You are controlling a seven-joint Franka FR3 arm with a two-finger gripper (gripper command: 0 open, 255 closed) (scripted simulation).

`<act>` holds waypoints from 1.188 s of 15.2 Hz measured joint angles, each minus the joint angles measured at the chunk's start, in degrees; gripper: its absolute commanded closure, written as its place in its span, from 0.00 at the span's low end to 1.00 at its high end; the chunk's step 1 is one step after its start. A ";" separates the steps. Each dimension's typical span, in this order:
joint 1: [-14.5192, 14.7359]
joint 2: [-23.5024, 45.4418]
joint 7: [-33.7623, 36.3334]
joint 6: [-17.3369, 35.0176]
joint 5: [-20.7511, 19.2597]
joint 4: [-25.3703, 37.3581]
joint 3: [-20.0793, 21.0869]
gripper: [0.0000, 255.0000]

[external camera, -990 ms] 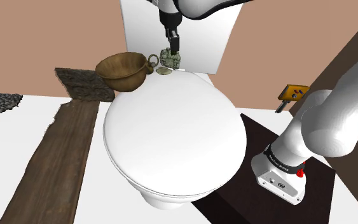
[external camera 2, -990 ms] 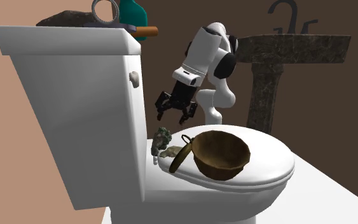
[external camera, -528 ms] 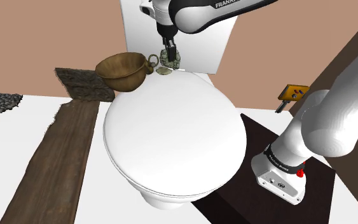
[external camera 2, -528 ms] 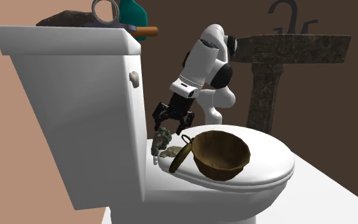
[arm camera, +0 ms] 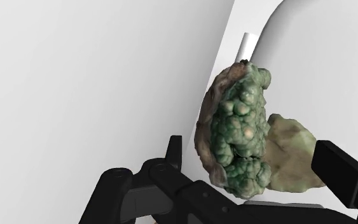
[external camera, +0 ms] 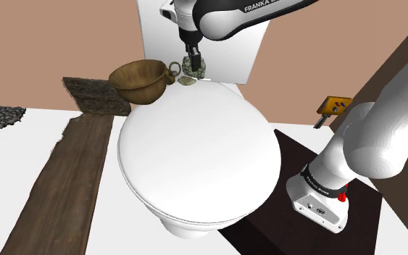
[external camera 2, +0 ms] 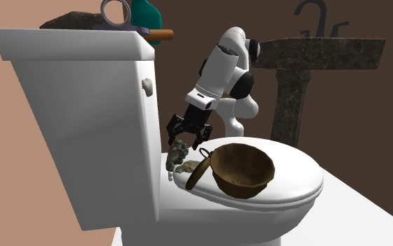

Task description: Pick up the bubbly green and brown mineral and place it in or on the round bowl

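One second of descent logged: the gripper [external camera 2: 186, 140] now sits lower than before, down at the bubbly green and brown mineral [arm camera: 238, 133], with only a slight drop in the last half second. Its fingers stand apart, one on each side of the mineral, neither pressing it. The mineral stands upright at the back of the toilet lid [external camera: 195, 152], close to the tank [external camera 2: 83, 119], with a pale stone [arm camera: 289, 156] against it and the round bowl [external camera 2: 243, 185] just beside. Judgement: the approach is nearly done and closing comes next. The pale stone may foul one finger.
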 measured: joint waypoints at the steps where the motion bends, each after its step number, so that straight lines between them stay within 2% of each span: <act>1: 0.00 -0.01 0.00 0.01 -0.01 0.02 0.00 1.00; 10: 0.01 -0.14 -0.04 0.10 -0.05 0.21 0.03 1.00; 18: 0.18 -1.11 -2.25 -4.65 1.31 3.95 0.19 1.00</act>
